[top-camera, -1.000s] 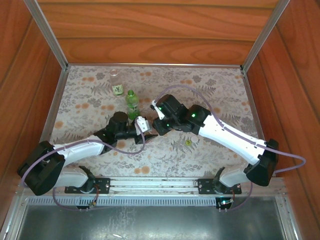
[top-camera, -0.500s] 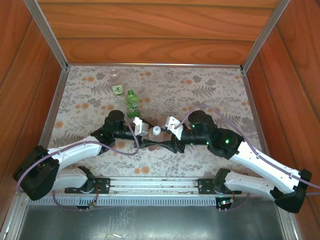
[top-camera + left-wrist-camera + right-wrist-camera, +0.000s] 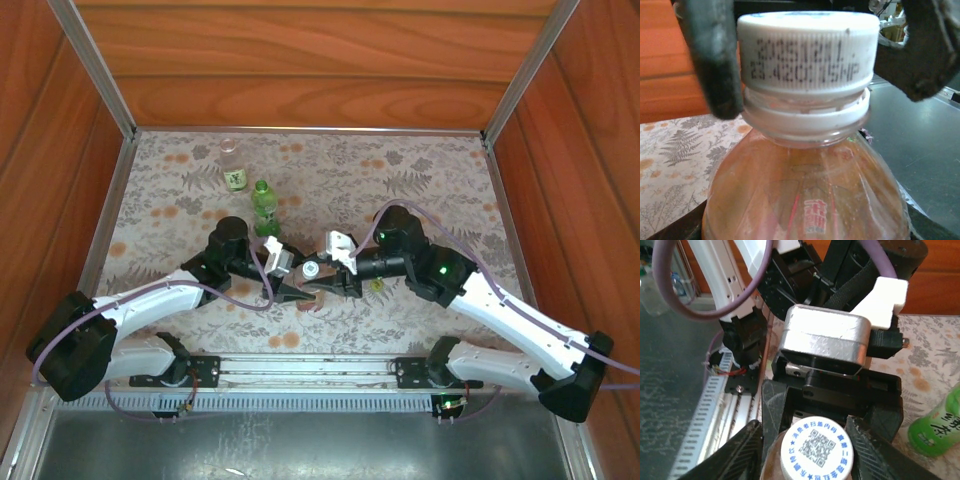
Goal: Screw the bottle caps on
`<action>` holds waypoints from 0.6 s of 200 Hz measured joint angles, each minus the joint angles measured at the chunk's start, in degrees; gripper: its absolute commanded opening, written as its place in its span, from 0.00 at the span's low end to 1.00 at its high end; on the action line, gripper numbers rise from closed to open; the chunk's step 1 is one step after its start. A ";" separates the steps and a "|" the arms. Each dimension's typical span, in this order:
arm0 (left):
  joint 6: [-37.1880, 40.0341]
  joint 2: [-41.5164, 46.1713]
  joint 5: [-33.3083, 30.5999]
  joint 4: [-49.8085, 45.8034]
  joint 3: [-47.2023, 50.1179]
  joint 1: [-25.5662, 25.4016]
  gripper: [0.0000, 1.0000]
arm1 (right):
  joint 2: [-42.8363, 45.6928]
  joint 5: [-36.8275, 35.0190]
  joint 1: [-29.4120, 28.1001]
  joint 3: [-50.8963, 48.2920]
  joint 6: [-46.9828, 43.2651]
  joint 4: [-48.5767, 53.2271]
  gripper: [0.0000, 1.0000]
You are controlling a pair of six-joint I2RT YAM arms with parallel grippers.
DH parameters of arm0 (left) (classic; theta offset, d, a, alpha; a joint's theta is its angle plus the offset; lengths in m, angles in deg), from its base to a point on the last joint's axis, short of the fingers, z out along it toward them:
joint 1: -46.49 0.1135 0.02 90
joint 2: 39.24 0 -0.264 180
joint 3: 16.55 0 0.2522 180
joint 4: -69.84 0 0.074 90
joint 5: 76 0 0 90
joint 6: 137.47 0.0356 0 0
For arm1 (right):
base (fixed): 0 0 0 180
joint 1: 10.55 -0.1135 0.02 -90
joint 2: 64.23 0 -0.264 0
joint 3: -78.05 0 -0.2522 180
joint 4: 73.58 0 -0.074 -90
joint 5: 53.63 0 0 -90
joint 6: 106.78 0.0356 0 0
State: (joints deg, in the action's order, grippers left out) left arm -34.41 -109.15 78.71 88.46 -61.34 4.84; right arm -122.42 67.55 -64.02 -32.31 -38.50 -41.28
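Observation:
The bottle with reddish-amber liquid (image 3: pixel 805 190) is held in the air above the table, and my left gripper (image 3: pixel 297 286) is shut on its body. A white bottle cap (image 3: pixel 807 50) sits on its neck; its printed top (image 3: pixel 816 450) faces the right wrist camera. My right gripper (image 3: pixel 317 271) comes in from the right, its dark fingers (image 3: pixel 710 60) closing on both sides of that cap. The green bottle (image 3: pixel 264 208) and the clear bottle (image 3: pixel 233 168) stand uncapped at the back left. A yellow-green cap (image 3: pixel 376 285) lies on the cloth under the right arm.
Wooden walls (image 3: pixel 320 60) close in the floral cloth (image 3: pixel 440 190) on three sides. A metal rail (image 3: pixel 310 368) with the arm bases runs along the near edge. The green bottle (image 3: pixel 937 425) stands close beside the two grippers.
My right gripper pulled back from the bottle with its jaws wide, then came in again and is now closing round the white cap. The left gripper kept hold of the amber bottle and shifted slightly.

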 measured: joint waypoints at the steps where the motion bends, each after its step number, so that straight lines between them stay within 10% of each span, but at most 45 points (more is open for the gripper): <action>1: 0.00 0.00 0.07 0.00 0.00 0.00 0.58 | -0.04 0.02 0.00 0.02 0.11 -0.07 0.40; 71: 0.09 0.09 -2.38 -0.37 0.04 0.13 0.58 | -1.90 -0.22 0.72 0.74 2.69 -1.22 0.17; 120: -0.44 -0.39 -28.39 -0.15 -0.13 0.04 0.58 | -5.20 -23.65 0.98 -0.92 15.78 -9.05 0.16</action>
State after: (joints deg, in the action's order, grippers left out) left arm -34.84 -109.55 50.31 88.31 -61.47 4.89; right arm -127.62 43.90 -63.03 -33.23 -22.71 -50.32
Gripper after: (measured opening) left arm 0.590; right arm 0.320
